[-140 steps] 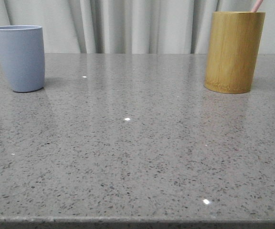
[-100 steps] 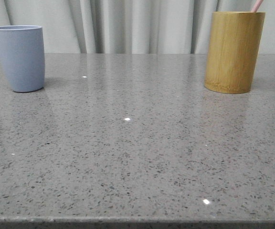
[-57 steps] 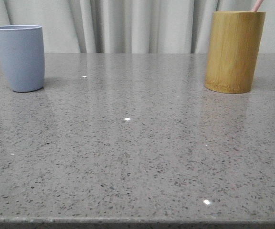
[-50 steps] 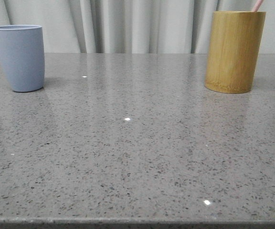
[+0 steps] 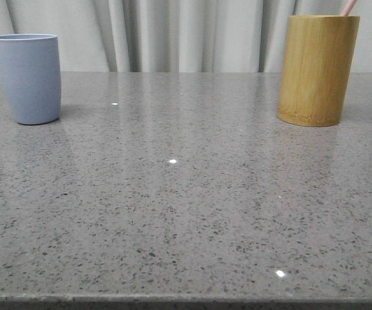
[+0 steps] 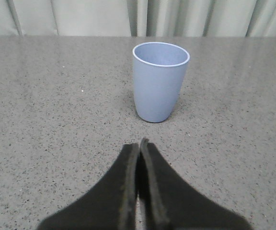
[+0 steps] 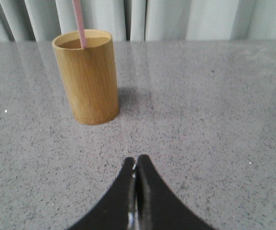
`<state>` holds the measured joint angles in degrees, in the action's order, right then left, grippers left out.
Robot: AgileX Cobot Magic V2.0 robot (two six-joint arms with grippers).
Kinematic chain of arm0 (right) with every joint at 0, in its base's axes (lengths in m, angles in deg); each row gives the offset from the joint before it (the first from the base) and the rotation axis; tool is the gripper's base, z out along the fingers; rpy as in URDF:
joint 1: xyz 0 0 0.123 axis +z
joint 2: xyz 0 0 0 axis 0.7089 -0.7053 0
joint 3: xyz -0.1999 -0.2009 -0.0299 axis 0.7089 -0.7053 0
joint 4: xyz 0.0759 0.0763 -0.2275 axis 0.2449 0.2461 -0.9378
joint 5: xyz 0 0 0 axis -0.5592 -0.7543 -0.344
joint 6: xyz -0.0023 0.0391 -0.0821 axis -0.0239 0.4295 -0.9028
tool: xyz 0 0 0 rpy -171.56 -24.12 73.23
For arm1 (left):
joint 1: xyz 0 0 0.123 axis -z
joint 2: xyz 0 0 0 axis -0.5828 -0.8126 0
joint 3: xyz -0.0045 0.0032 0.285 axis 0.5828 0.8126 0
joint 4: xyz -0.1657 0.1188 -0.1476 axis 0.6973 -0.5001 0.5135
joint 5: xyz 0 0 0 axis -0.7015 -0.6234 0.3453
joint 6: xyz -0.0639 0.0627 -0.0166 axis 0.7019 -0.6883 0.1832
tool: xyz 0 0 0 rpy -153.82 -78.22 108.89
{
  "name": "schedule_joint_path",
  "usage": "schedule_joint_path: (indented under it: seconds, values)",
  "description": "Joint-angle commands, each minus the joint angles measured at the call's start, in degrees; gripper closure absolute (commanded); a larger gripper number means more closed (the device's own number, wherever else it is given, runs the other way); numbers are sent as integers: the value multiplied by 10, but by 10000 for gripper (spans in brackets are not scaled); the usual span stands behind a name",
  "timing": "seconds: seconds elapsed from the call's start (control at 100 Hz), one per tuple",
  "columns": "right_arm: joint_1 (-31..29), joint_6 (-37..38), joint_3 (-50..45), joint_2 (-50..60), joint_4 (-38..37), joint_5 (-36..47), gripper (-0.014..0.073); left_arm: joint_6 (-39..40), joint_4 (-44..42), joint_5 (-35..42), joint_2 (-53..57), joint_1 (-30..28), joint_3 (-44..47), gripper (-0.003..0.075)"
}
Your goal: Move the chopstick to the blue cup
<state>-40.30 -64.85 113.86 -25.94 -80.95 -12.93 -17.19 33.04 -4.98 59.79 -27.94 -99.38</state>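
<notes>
The blue cup [image 5: 27, 77] stands upright at the table's far left; the left wrist view shows the blue cup [image 6: 160, 81] empty. A pale pink chopstick [image 7: 79, 23] sticks up out of the bamboo cylinder [image 7: 86, 75]; in the front view only the chopstick's tip [image 5: 348, 7] shows above the bamboo cylinder [image 5: 316, 70] at the far right. My left gripper [image 6: 139, 144] is shut with nothing in it, a short way in front of the blue cup. My right gripper [image 7: 135, 160] is shut and empty, in front of the bamboo cylinder. Neither gripper appears in the front view.
The grey speckled stone table [image 5: 186, 194] stretches between the two containers. Pale curtains [image 5: 173, 32] hang behind its far edge. The table's front edge [image 5: 186, 300] runs along the bottom of the front view.
</notes>
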Motion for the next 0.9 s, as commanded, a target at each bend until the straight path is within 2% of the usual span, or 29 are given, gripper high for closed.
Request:
schedule_joint_path:
  seconds: [0.0, 0.1, 0.21, 0.43, 0.76, 0.83, 0.89]
  values:
    - [-3, 0, 75, -46, 0, -27, 661, 1, 7, -44, -55, -1, -91, 739]
    - [-3, 0, 135, -82, 0, -69, 661, 1, 7, -94, -95, -1, -155, 739]
    - [-3, 0, 176, -108, 0, -88, 661, 1, 7, -99, -121, -1, -192, 739]
    - [-3, 0, 183, -112, 0, -57, 661, 1, 7, -97, -127, -1, -196, 739]
    - [-3, 0, 183, -112, 0, -58, 661, 1, 7, -99, -127, -1, -196, 737]
    - [-3, 0, 183, -112, 0, -61, 654, 1, 7, -100, -127, -1, -196, 715]
    - [-3, 0, 183, -112, 0, -63, 627, 1, 7, -105, -127, -1, -196, 657]
